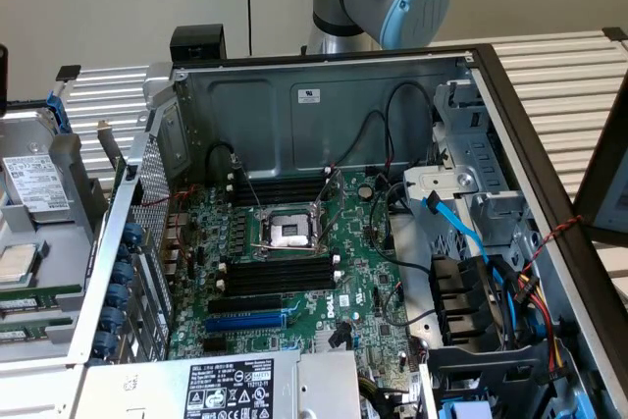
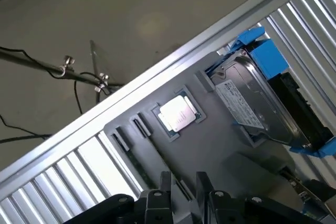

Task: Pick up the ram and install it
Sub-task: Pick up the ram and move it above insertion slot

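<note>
case walls (image 1: 324, 105) rim the motherboard (image 1: 365, 287), black memory slots (image 1: 280, 272) uncovered; the ram (image 1: 39, 293) lies in the grey tray (image 1: 83, 213) at the exterior view's left; gripper (image 2: 184, 184) over that tray, narrowly parted, empty

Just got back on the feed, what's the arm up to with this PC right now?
The arm's claw is open and empty, hovering over the grey tray that holds a processor chip and a hard drive. The ram lies in that tray, on the exterior view's left, not yet picked up. The black memory slots in the open case look empty.
</note>
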{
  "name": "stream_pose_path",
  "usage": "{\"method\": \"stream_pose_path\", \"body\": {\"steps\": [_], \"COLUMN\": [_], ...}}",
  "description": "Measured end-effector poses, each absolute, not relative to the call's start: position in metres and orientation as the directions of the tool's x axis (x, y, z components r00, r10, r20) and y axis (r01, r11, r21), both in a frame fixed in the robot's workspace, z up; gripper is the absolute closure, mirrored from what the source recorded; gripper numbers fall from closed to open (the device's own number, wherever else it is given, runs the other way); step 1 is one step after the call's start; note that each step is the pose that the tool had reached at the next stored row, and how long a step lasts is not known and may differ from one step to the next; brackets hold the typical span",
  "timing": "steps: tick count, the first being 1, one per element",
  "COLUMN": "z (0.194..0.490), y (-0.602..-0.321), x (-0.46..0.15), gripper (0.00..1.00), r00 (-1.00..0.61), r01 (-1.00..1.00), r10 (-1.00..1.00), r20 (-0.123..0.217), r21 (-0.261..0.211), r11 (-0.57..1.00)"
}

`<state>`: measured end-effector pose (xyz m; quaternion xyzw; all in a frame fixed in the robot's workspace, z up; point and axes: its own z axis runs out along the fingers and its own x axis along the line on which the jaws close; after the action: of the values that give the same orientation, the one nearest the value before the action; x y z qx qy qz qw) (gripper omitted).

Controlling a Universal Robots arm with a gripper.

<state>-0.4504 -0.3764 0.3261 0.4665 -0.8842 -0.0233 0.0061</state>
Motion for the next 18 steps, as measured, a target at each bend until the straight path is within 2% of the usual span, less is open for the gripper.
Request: {"method": "stream_pose_path", "body": {"steps": [1, 18], "z": [0.3253, 0.3192], "y": [-0.3764, -0.3764], "x": [-0.4504, -0.4516], "gripper": [0.64, 0.64], "r00": [-0.551, -0.323], "r01": [-0.834, -0.945], "r10": [-0.835, -0.946], "r20": [-0.011, 0.032], "r21": [0.047, 0.045], "r11": [0.550, 0.324]}}
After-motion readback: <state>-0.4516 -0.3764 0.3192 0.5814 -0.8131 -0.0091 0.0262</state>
